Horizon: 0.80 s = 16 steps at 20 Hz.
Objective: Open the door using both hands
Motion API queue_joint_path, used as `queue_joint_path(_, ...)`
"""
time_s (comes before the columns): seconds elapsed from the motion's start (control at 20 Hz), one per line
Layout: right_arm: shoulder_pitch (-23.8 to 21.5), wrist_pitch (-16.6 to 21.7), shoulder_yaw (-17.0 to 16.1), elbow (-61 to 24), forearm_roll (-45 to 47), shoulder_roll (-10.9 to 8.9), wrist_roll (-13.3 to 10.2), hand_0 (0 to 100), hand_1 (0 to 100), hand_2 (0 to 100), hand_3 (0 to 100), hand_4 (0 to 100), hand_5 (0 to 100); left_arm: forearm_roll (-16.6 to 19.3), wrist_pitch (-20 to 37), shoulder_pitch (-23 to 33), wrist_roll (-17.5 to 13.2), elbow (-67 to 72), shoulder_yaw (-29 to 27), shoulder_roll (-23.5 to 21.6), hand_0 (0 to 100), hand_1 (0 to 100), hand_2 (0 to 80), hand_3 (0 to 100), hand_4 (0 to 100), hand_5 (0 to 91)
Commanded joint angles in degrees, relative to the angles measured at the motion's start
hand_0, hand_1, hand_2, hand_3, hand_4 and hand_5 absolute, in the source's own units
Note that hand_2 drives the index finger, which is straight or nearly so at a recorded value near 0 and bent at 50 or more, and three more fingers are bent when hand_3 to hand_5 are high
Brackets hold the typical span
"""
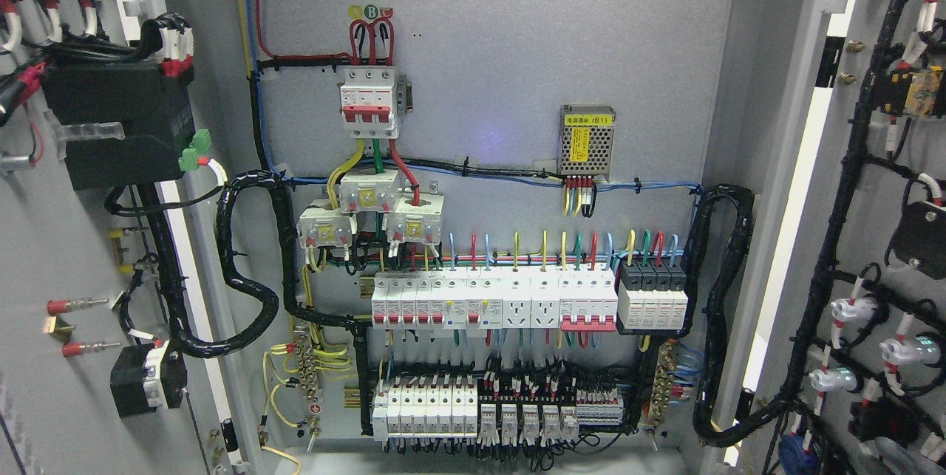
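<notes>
Both doors of the grey electrical cabinet stand swung wide open. The left door (52, 253) shows its inner face at the picture's left, with a black box and wiring on it. The right door (872, 238) shows its inner face at the right, carrying black cable looms and indicator backs. Between them the back panel (591, 54) is fully exposed. Part of my right hand appears in the bottom right corner of the head view.
On the panel sit a red-and-white main breaker (367, 102), a small mesh power supply (587, 140), two rows of white breakers (491, 301) and black cable bundles (247, 261) looping to each door. The cabinet floor edge runs along the bottom.
</notes>
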<state>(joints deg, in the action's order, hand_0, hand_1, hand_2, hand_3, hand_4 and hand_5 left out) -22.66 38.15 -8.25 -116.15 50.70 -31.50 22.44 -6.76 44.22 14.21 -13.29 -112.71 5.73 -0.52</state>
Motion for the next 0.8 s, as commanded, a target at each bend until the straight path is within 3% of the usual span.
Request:
queue_joint_path(0.0,-2.91,0.17,-4.84,-0.22,1.42,-1.81,0.23,12,39,0,0,0,0,-0.63,41.48,0.02,0.98,-4.01,-9.23,3.07,12,39,0.0,0,0,0.0)
queue_joint_path(0.15,-3.35,0.17,-4.93,-0.22,1.42,-1.72,0.23,12,39,0,0,0,0,-0.8,41.48,0.2,3.09,-4.01,-14.23,3.16,12,39,0.0,0,0,0.0)
queue_joint_path(0.5,-6.95,0.08,-7.39,-0.13,4.84,-1.63,0.14,12,39,0,0,0,0,-2.82,41.48,0.64,3.18,-3.74,-20.92,2.98,12,39,0.0,0,0,0.0)
queue_joint_path(0.75,-8.19,-0.01,-9.32,0.66,6.95,-1.72,0.14,12,39,0,0,0,0,-6.51,40.78,0.73,3.09,-2.43,-26.81,1.14,12,39,0.0,0,0,0.0)
